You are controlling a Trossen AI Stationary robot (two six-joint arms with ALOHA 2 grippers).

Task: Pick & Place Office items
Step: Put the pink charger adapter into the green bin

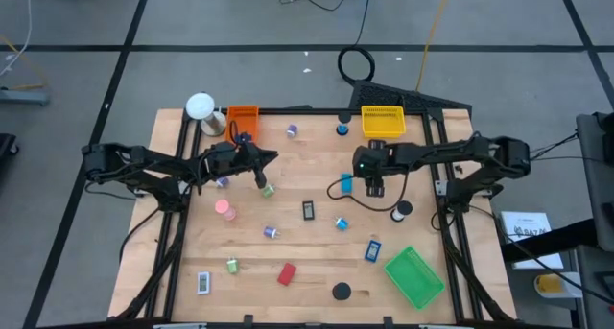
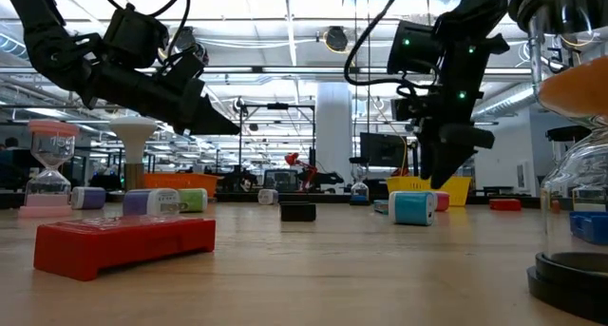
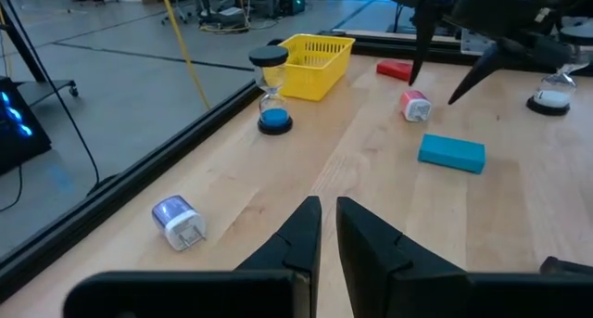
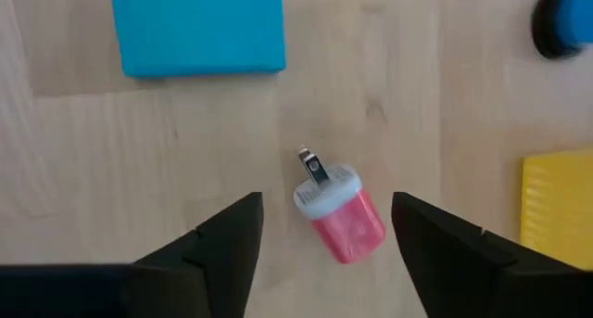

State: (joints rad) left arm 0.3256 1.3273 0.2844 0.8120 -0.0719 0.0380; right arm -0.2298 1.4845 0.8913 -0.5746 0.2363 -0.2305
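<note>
Wooden worktop (image 1: 317, 262) with scattered office items. Right hand (image 4: 324, 230) hangs above a pink plug adapter (image 4: 338, 214), fingers spread wide with the adapter between and below them, not touching; the adapter lies on its side, long axis diagonal in the right wrist view, white prong end toward that picture's upper left. Just beside it lies one blue rectangular block (image 4: 196, 26), long axis across that picture; in the high view both sit right of centre, below the yellow basket (image 1: 382, 122) at the worktop's upper right. Left hand (image 3: 327, 221) sits in the upper left part of the high view, fingers nearly together with a narrow gap, gripping nothing. One purple plug adapter (image 3: 180, 220) lies near the worktop's edge in the left wrist view, prongs toward that picture's lower right. Trays, counted in the high view: one orange (image 1: 242, 120) at upper left, one yellow at upper right, one green (image 1: 414, 276) at lower right, tilted. One red block (image 1: 286, 273) lies at lower centre, long axis slightly diagonal; one black disc (image 1: 341, 292) sits just right of it, near the lower edge. One sand timer with blue sand (image 3: 271, 88) stands upright beside the yellow basket. One white ball-topped object (image 1: 200, 106) stands at upper left.
</note>
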